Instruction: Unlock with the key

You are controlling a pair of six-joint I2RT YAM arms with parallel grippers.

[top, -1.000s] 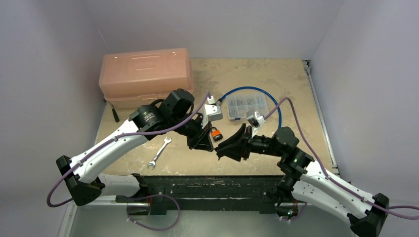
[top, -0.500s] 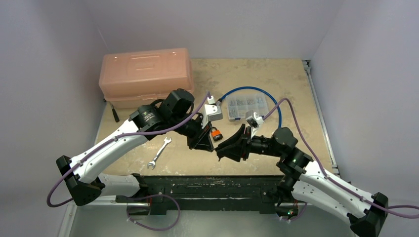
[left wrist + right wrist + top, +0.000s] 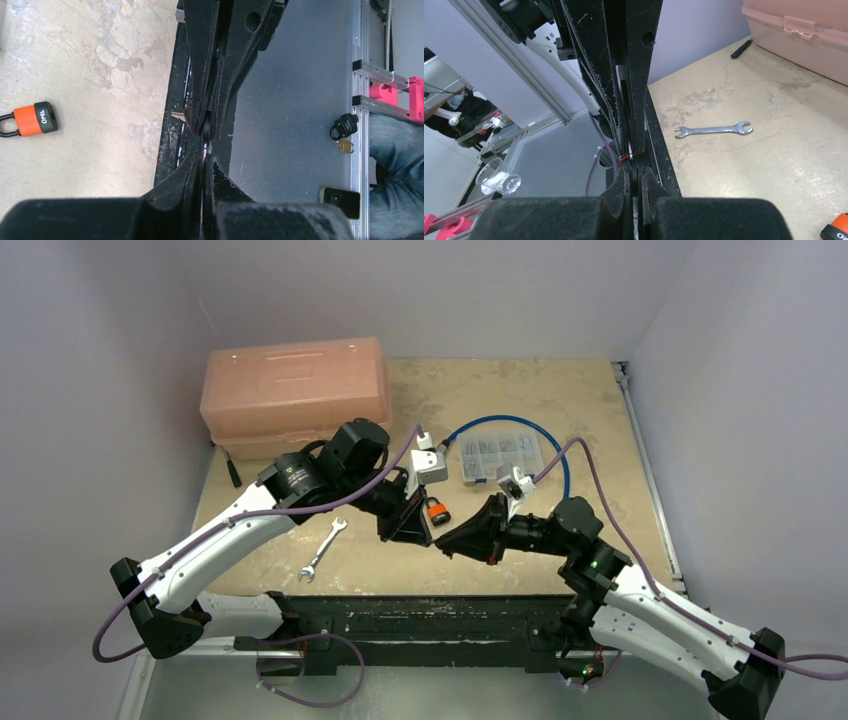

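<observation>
The orange padlock [image 3: 436, 509] lies on the table just behind the gripper tips; it also shows in the left wrist view [image 3: 35, 119]. My left gripper [image 3: 424, 537] and right gripper [image 3: 441, 544] meet tip to tip above the table's front edge. The key is mostly hidden: a red ring [image 3: 625, 157] shows at the left tips, a thin silver strip sits between the right jaws, and a small metal point [image 3: 177, 116] sticks out beside the right tips. Both jaws stand nearly closed on this thin piece.
A silver wrench [image 3: 322, 549] lies left of the grippers. A pink toolbox [image 3: 293, 390] stands at the back left with a black tool [image 3: 232, 470] by it. A clear parts box [image 3: 500, 456] and a blue cable [image 3: 520, 423] lie behind. The black front rail [image 3: 420, 610] is below.
The right gripper's jaws have narrowed and its tips still meet the left gripper's tips. The left arm and the padlock have hardly moved.
</observation>
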